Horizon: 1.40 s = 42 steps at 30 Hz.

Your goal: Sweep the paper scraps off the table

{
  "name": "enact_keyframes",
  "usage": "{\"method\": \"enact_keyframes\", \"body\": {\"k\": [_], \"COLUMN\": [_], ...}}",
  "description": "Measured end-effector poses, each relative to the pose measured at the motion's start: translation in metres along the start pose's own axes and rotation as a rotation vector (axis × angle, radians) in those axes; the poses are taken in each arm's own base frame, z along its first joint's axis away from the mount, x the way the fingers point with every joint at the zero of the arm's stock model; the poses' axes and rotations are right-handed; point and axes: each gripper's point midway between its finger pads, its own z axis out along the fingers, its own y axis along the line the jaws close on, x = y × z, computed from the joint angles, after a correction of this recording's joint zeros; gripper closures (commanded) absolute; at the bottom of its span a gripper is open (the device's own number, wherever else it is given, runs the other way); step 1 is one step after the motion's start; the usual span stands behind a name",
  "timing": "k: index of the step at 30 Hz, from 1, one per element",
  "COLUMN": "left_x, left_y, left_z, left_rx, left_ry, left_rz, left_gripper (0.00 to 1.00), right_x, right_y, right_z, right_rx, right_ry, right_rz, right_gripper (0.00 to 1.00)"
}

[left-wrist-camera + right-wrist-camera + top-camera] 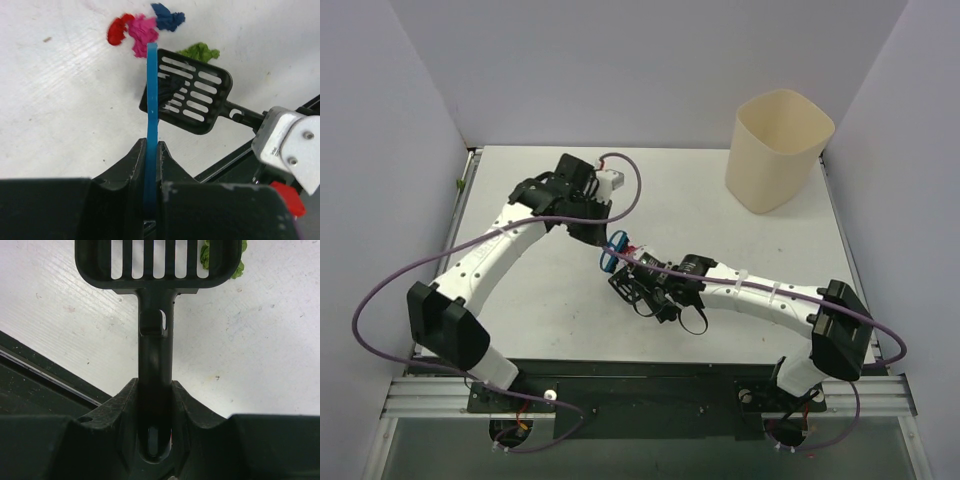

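Note:
Paper scraps lie bunched on the white table (60,100): red (116,31), pink (142,32), dark blue (167,16) and green (200,51). My left gripper (151,146) is shut on the blue brush (152,100), seen edge-on, whose far end reaches the pink scrap. The black slotted scoop (192,97) is held above the table just right of the brush, with a dark bit on its slots. My right gripper (156,387) is shut on the scoop's handle (156,340); the green scrap (239,267) shows past the scoop's far right corner. From above, both grippers meet mid-table (630,265).
A tall beige bin (778,150) stands at the table's far right corner. Lilac walls enclose the table on three sides. The dark metal rail (45,375) runs along the near edge, close behind the right gripper.

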Motion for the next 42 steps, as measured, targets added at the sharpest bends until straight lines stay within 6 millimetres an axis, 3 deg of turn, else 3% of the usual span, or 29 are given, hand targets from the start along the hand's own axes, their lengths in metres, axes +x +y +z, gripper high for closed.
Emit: {"method": "enact_keyframes", "body": {"k": [4,8,11,14,18,22,30,35,42], "left_x": [-0.014,-0.01,-0.004,0.004,0.018,0.032,0.038,0.032,0.031], "left_y": [0.032,0.07,0.085,0.095,0.103,0.108,0.11,0.109,0.107], "left_z": [-0.039,-0.076,-0.083,-0.075,-0.057,-0.046,-0.046,-0.047,-0.046], "left_rx": [-0.034,-0.107,-0.144,-0.172,-0.198,-0.218,-0.236,-0.229,-0.214], "left_ry": [-0.157,-0.32,-0.381,-0.391,-0.391,-0.403,-0.467,-0.488,-0.491], "left_rz": [-0.113,-0.233,-0.272,-0.294,-0.306,-0.305,-0.285,-0.278,-0.273], "left_gripper": [1.0,1.0,1.0,1.0,1.0,1.0,1.0,1.0,1.0], "right_x": [-0.003,-0.008,-0.028,-0.053,-0.089,-0.112,-0.127,-0.128,-0.137], "right_y": [-0.001,-0.003,-0.005,-0.018,-0.052,-0.092,-0.188,-0.226,-0.28], "right_z": [-0.005,-0.013,-0.029,-0.05,-0.085,-0.124,-0.182,-0.192,-0.185], "right_rx": [-0.003,-0.001,-0.008,-0.006,0.024,0.068,0.193,0.235,0.24], "right_ry": [-0.017,-0.02,-0.055,-0.102,-0.174,-0.236,-0.326,-0.326,-0.334], "right_rz": [0.003,0.008,0.033,0.086,0.182,0.281,0.515,0.61,0.782], "right_gripper": [1.0,1.0,1.0,1.0,1.0,1.0,1.0,1.0,1.0]}}
